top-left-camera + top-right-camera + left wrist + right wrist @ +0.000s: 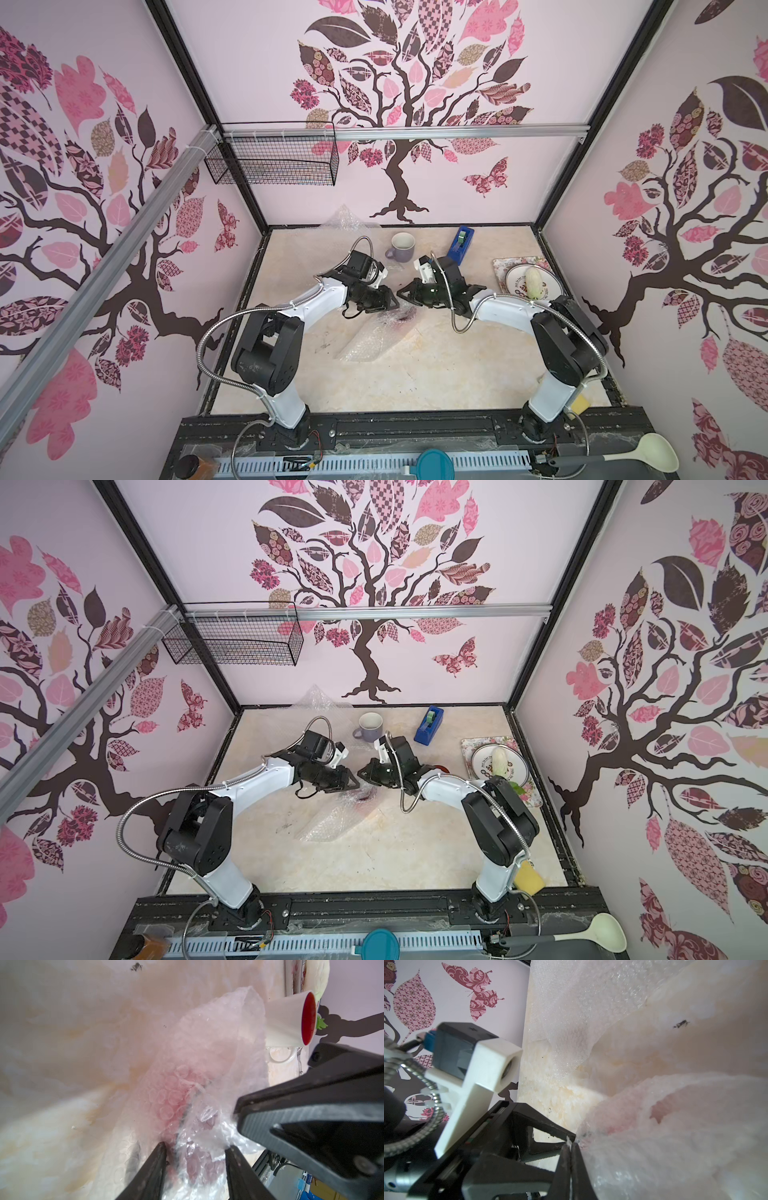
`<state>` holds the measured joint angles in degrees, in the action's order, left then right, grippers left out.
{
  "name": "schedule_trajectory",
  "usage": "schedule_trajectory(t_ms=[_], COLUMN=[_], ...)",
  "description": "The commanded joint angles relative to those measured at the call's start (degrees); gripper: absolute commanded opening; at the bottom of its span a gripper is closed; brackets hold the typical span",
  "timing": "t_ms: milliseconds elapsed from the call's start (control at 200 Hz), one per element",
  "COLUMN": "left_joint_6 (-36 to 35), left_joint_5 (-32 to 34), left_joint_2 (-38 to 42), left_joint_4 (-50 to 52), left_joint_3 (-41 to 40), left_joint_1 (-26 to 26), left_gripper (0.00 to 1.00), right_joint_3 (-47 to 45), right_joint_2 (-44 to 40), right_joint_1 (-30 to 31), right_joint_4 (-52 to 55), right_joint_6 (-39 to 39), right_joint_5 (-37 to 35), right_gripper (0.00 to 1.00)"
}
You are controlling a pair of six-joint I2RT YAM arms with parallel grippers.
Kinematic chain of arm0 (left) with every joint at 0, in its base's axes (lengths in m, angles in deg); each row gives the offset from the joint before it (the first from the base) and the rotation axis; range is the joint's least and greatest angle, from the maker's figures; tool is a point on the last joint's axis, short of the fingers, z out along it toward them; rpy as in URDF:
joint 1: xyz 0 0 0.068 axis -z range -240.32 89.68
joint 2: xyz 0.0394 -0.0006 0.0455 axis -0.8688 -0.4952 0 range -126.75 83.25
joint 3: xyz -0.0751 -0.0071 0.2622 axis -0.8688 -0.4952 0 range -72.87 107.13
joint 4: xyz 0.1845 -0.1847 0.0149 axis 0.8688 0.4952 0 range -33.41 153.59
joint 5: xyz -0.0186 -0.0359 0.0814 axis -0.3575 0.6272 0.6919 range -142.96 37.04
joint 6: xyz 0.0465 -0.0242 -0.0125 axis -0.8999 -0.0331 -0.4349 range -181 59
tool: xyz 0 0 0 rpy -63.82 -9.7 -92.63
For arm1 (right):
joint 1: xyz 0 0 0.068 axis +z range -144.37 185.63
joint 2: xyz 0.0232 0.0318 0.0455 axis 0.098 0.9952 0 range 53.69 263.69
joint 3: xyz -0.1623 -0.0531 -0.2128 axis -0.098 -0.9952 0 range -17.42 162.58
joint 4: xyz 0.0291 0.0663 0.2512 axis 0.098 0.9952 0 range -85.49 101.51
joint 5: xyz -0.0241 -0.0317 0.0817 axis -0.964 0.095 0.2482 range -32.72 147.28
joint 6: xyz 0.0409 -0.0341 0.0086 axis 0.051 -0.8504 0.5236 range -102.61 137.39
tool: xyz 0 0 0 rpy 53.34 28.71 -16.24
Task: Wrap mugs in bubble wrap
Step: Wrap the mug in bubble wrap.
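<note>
1. Left gripper [195, 1148]: jaws partway apart, clamped on bubble wrap [368, 338] bundled round red mug [172, 1103] just ahead of its fingertips.
2. Right gripper [570, 1145]: pinched shut on the wrap's edge, facing the left gripper.
3. Lavender mug [402, 246]: beyond both grippers, unwrapped.

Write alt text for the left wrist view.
The left gripper straddles crinkled bubble wrap covering a red mug. The right gripper, shut, meets the wrap nearby; a white mug with red inside stands beyond.
</note>
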<state>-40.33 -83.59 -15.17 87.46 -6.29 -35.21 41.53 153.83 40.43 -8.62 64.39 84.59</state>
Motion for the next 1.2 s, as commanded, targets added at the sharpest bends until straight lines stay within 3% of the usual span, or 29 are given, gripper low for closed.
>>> schedule_trajectory(t_ms=[0,185,405,480,615,860,1195], left_joint_6=[-1.6,-0.9,4.0,5.1,5.3,5.8,5.0], left_joint_5=[3.7,3.7,-3.7,-2.4,5.5,10.9,7.3], left_joint_2=[-2.0,-2.2,2.2,4.5,7.1,3.5,-0.1], left_joint_4=[1.4,0.8,-2.7,-2.1,2.0,4.3,2.7], left_joint_3=[1.8,2.3,2.8,2.8,2.2,1.8,3.2], left_joint_1=[0.6,0.9,0.9,0.8,0.7,-0.1,-1.0], left_gripper=[0.48,0.48,0.48,0.48,0.46,0.48,0.47], right_joint_3=[0.5,1.0,-0.2,-0.8,-0.8,3.1,6.0], right_joint_2=[1.5,0.6,0.5,0.8,1.7,4.6,7.9], right_joint_1=[0.3,0.3,0.3,0.4,0.7,4.7,7.0], right_joint_4=[-0.7,3.9,6.6,6.4,7.7,15.6,28.7], right_joint_6=[1.0,0.0,-1.6,-1.8,-3.4,-11.2,-16.0], right_joint_5=[1.4,-0.2,-1.5,-1.5,-2.2,-8.0,-21.5], right_gripper=[0.02,0.03,0.03,0.03,0.03,0.02,0.0])
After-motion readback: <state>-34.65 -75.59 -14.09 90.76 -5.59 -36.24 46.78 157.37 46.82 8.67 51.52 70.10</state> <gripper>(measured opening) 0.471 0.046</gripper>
